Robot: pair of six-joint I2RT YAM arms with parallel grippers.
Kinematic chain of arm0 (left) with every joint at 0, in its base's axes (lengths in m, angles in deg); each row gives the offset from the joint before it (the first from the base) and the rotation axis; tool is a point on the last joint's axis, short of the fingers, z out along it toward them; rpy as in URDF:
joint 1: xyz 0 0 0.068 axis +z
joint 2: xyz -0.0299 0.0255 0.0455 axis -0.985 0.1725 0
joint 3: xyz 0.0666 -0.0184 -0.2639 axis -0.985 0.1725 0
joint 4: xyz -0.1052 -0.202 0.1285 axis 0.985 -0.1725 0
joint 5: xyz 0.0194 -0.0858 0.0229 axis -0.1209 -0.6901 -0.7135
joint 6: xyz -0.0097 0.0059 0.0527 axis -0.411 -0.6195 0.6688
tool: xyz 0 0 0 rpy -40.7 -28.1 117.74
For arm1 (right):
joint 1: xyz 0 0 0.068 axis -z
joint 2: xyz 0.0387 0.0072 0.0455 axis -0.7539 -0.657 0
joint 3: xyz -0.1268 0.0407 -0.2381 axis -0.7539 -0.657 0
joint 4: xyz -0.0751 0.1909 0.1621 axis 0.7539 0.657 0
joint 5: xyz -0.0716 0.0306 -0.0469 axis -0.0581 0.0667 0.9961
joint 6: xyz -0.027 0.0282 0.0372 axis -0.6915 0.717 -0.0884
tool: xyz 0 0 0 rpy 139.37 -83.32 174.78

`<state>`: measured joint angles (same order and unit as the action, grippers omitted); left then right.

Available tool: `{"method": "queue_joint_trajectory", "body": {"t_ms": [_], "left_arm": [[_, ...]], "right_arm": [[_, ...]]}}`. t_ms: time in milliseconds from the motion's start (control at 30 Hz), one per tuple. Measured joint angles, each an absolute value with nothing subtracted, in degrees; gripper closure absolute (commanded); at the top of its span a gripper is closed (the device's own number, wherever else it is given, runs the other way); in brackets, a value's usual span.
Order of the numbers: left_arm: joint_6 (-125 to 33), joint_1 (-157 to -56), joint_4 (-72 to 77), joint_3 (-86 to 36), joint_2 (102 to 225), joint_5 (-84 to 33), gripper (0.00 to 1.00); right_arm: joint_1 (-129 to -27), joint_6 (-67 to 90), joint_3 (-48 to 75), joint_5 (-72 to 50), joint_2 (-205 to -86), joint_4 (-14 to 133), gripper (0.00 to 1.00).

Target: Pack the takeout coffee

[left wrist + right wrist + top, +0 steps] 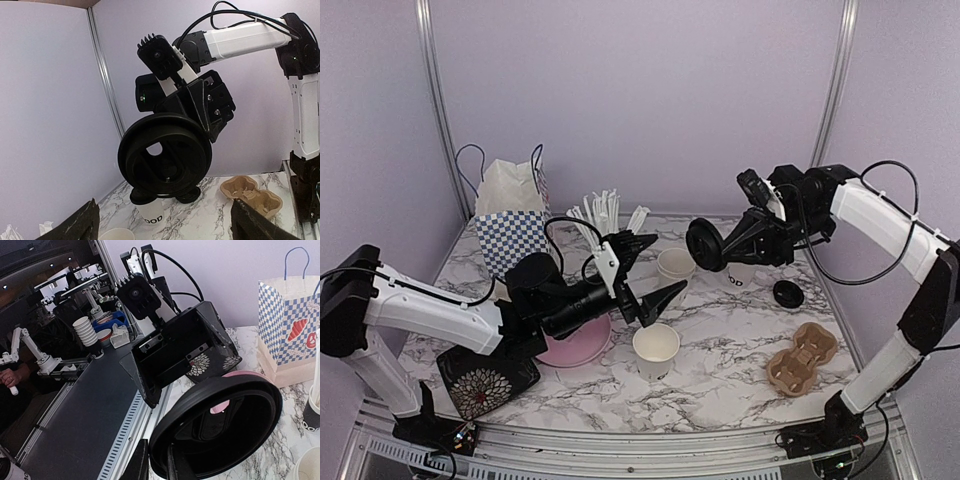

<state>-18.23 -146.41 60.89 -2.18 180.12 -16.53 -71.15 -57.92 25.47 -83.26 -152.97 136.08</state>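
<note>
Lid (704, 243), round black plastic, is clamped by its rim in the right gripper (726, 245), which is closed on it. It is up in the air and tilted on edge, facing the left arm. Just beneath it a lettered white cup (740, 276) stands on the marble table (740, 330); its top is hidden, so I can't tell if it's lidded. Two more cups stand uncovered: one mid-table (675, 263), one nearer the arms (656, 348). A spare lid (788, 293) lies flat by the right arm. The cardboard carrier (803, 357) is at front right with no cup seated in it. The left gripper (668, 264) has its jaws wide apart and holds nothing, hovering by the mid-table cup.

Step looks like lidding, with packing not started. Next move likely needs the lid levelled, centred over an uncovered cup and pressed down evenly. The free left gripper could steady that cup, as paper walls crush easily.
</note>
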Motion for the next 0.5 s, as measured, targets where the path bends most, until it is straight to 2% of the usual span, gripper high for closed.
{"method": "queue_joint_trajectory", "body": {"t_ms": [500], "left_arm": [[-14.5, -148.2, 68.0, -8.1, 188.3, -12.6, 0.08]], "right_arm": [[-74.0, -56.9, 25.5, -84.1, -153.8, 136.3, 0.88]]}}
